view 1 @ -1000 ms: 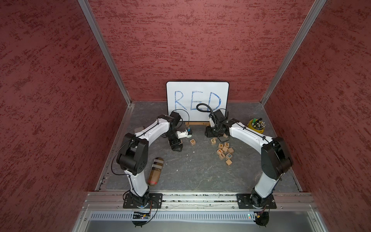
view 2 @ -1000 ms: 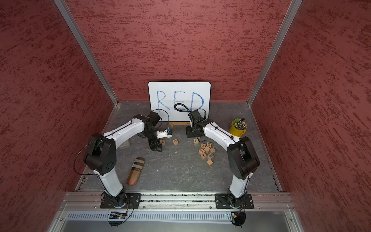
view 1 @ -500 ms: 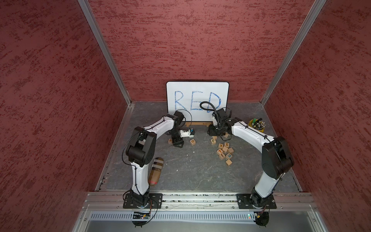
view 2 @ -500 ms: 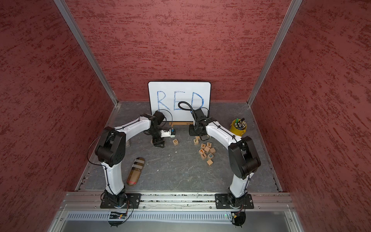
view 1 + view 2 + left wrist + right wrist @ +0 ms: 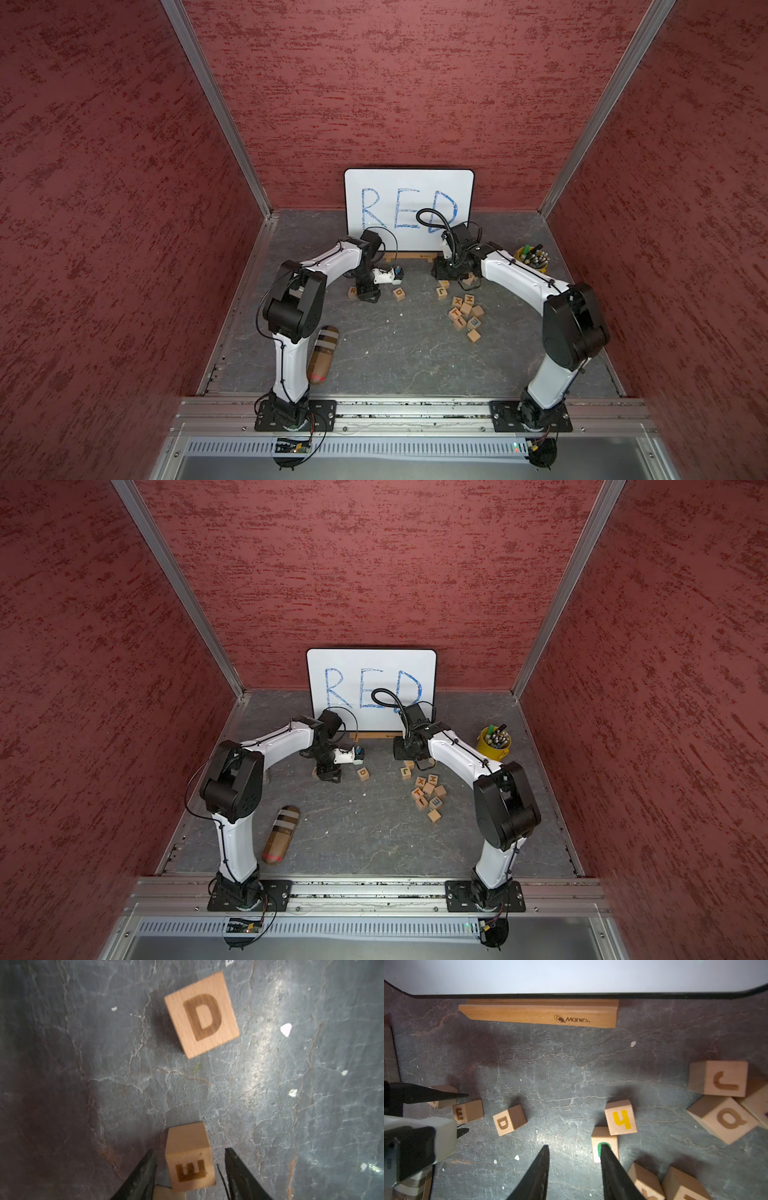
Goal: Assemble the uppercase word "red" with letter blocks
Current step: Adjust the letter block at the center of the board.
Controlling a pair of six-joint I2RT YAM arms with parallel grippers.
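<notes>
Blocks for the word sit in a loose row on the grey floor (image 5: 415, 357) in front of the whiteboard (image 5: 409, 199): the R block (image 5: 352, 291), then the E block (image 5: 189, 1159), then the D block (image 5: 399, 294), which is slightly turned and apart from the E. The left gripper (image 5: 369, 293) is down over the E block, jaws narrowly parted on either side of it with a sliver of floor showing at each face, so nothing is clamped. The right gripper (image 5: 575, 1145) hangs low by the spare pile of blocks (image 5: 463, 311), jaws moderately apart with bare floor between them. One of its fingers overlaps a green-lettered block (image 5: 602, 1135). A yellow cup of pens (image 5: 532, 259) stands near the right wall.
</notes>
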